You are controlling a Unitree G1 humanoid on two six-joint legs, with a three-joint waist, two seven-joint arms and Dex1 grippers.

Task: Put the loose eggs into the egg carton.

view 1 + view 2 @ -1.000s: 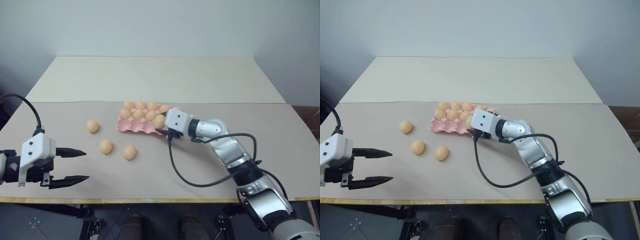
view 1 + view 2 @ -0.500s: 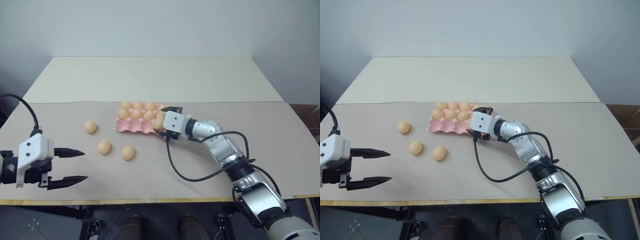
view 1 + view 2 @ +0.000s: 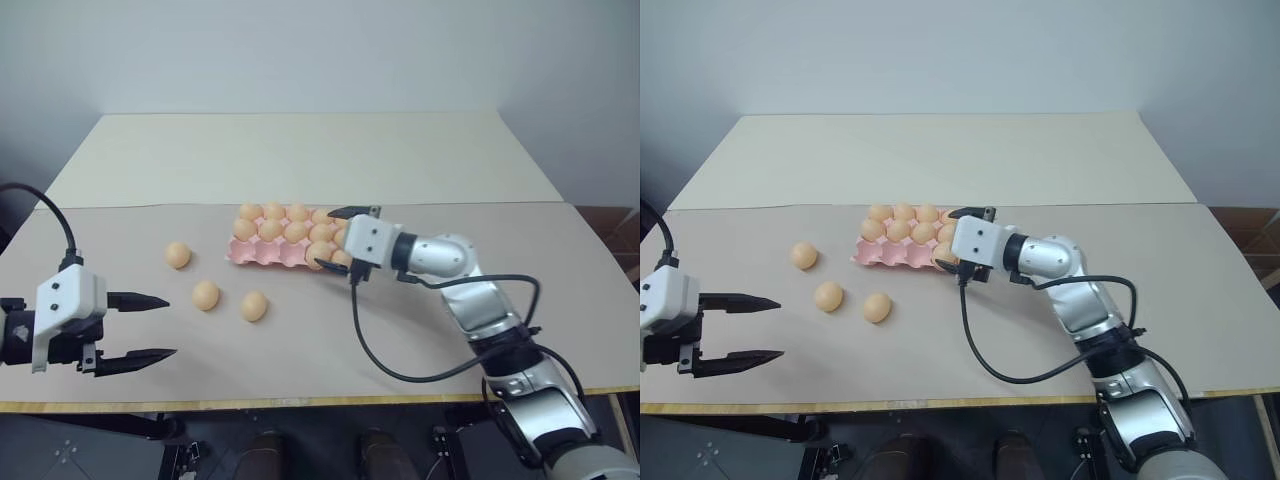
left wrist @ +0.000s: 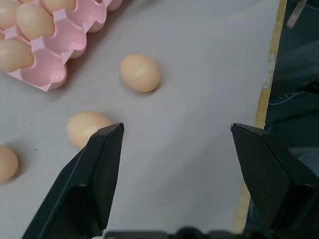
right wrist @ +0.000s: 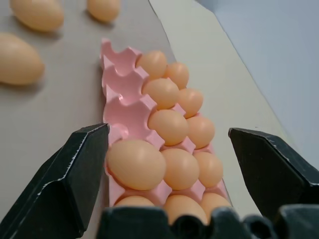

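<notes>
While parted, right jaws flank carton (image 5: pixel 122 84) eggs (image 5: pixel 137 163).

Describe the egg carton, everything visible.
The carton is a flat, lidless pink tray with moulded cups and scalloped edges, looking like thin plastic or pulp. It lies flat on the table, mid-way across, long side running left to right. Most cups hold pale orange eggs; in the right wrist view about three cups of the near row stand empty toward its left end. The open right gripper hangs over its right end, with a near-row egg beside one finger. Three loose eggs lie apart from it, to its left.
</notes>
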